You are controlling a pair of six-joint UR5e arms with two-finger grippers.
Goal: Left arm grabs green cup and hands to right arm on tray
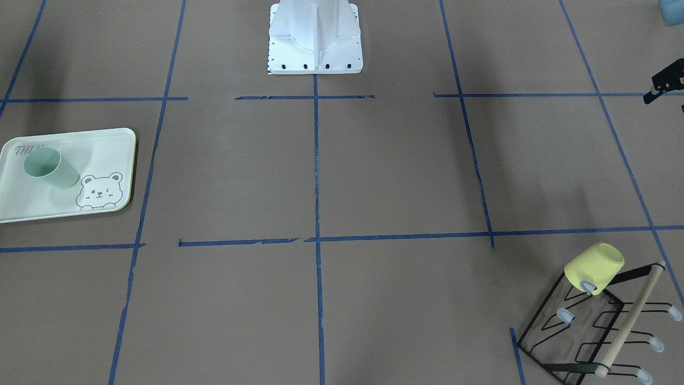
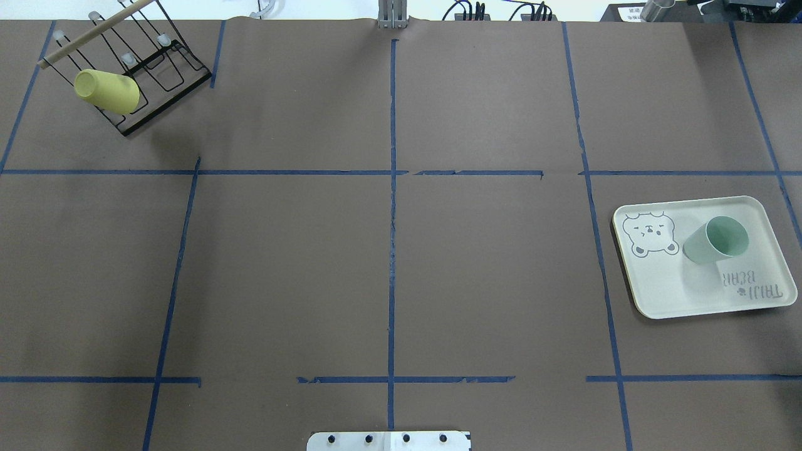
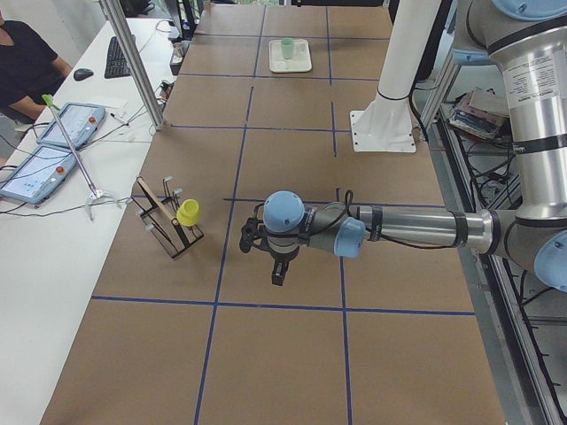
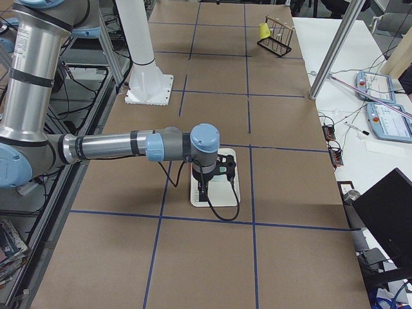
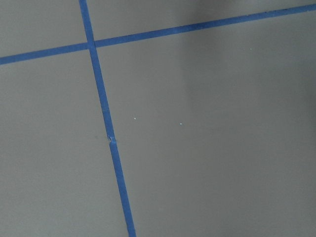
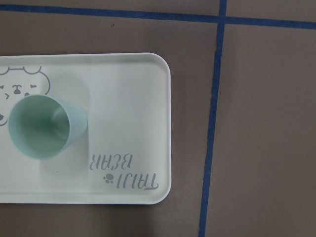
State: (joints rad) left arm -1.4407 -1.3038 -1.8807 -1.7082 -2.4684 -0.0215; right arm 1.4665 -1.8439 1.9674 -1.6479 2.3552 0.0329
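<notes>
Standing upright with its mouth up, the green cup (image 2: 714, 241) sits on the tray (image 2: 664, 294) on the robot's right side of the worktop (image 2: 388, 269), just beside the bear drawing and above the lettering. Nothing is touching it. That placement suggests the handover is done, since the cup rests where the task wants it. The right arm (image 4: 109, 147) reaches out so that its hand (image 4: 203, 192) hangs above the tray, clear of the cup, probably to leave the cup undisturbed. That hand is open. The left arm (image 3: 407, 228) holds its hand (image 3: 278, 270) over bare worktop, well apart from the tray, and it is equally open. Neither of the 2 hands seems to carry anything. The yellow cup (image 2: 106, 91) hangs on the rack (image 2: 156, 75) at the far left corner.
</notes>
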